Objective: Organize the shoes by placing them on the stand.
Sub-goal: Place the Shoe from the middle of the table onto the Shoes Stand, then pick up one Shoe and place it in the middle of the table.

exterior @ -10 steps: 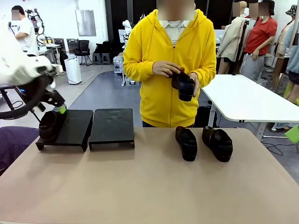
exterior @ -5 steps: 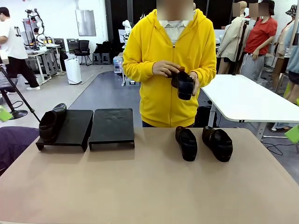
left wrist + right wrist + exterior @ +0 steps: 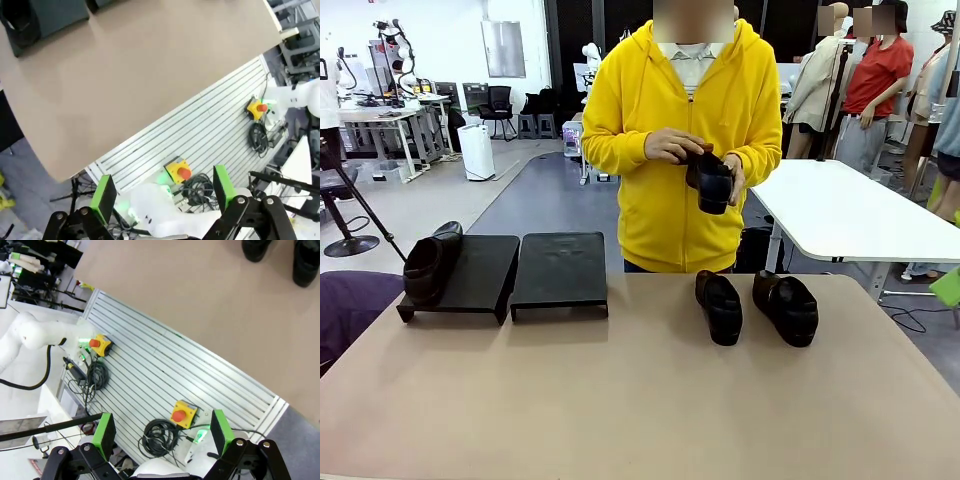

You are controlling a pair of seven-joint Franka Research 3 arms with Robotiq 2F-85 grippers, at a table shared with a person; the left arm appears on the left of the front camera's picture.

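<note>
done: one shoe (image 3: 428, 268) on left stand (image 3: 485, 265) | left: two shoes (image 3: 721, 306) (image 3: 787, 308) on table (image 3: 620, 400), held shoe (image 3: 711, 185) in person's hands (image 3: 672, 147) | left gripper (image 3: 162, 192), right gripper (image 3: 160, 432): jaws wide, empty

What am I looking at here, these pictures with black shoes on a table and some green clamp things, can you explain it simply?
This is a two-armed robot sharing a table with a person.

The front picture is taken from the robot's side and looks across the table. The person, in a yellow hoodie, holds one black shoe. Two more shoes lie on the table's right part, one beside the other. A fourth shoe sits on the left stand, and the right stand next to it is bare.

The other two pictures come from cameras on the robot's wrists, looking down over the table's near edge. The green-tipped prongs at the bottom of each are the left gripper and the right gripper. Both are open and hold nothing.
</note>
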